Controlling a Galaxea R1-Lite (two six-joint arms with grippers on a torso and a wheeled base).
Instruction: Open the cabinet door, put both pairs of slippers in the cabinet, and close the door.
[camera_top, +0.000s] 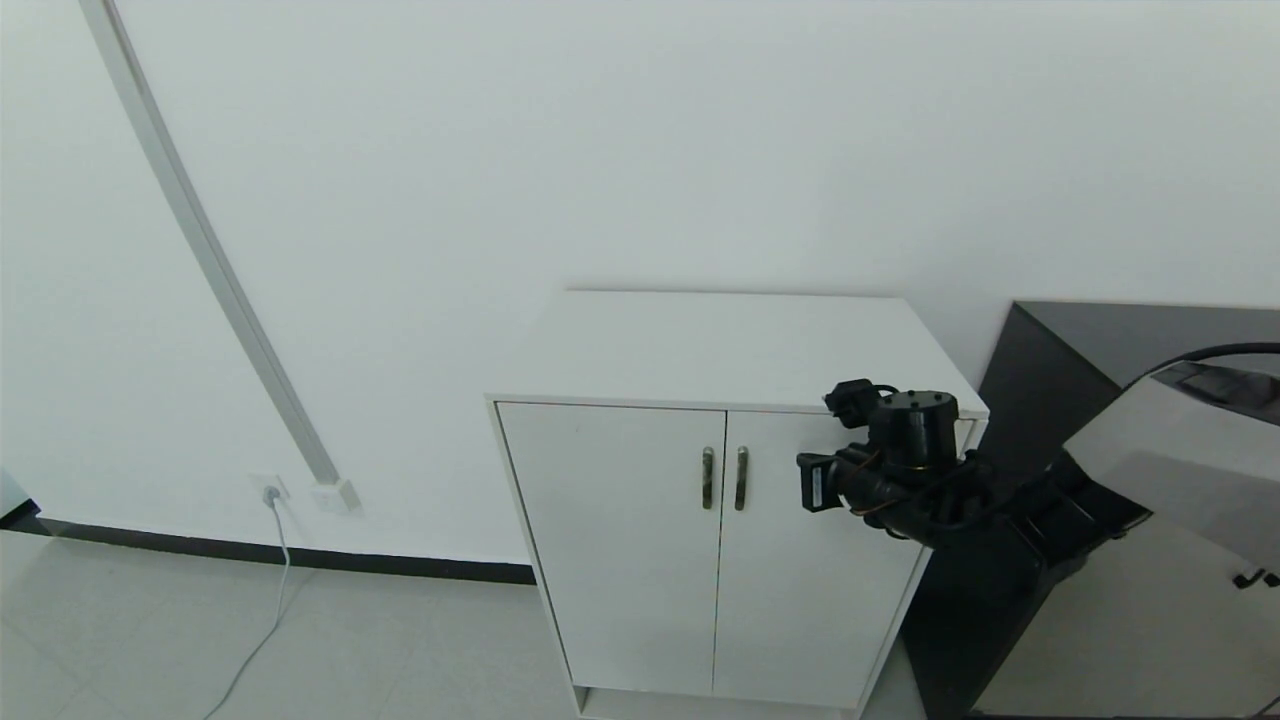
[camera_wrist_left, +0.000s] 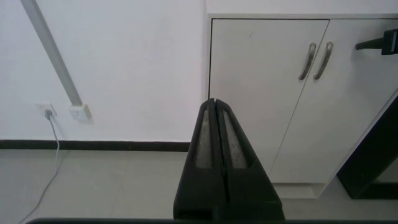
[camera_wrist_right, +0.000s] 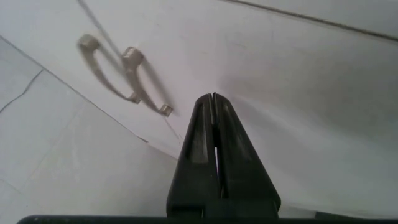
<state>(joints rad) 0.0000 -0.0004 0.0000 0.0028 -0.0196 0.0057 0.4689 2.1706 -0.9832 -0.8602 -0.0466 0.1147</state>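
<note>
Hovering close to the closed right door (camera_top: 800, 600), beside the handles (camera_top: 741, 478): right gripper (camera_wrist_right: 214, 99), fingers pressed together | left gripper (camera_wrist_left: 215, 102) pinched closed, holding nothing, well back from the cabinet (camera_top: 720, 345) | left door (camera_top: 620, 560) closed too | cabinet stands against the wall (camera_top: 600, 150), with socket (camera_top: 271, 492) and cable (camera_top: 270, 610) on its left

Cabinet (camera_top: 610, 540) white; handles (camera_top: 708, 478) silver-grey; left tool (camera_wrist_left: 214, 102), right tool (camera_wrist_right: 214, 98) black; floor tiles (camera_top: 400, 640) pale grey; skirting (camera_top: 300, 555) black.

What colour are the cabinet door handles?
The handles are metallic grey, clearest in the left wrist view.
</note>
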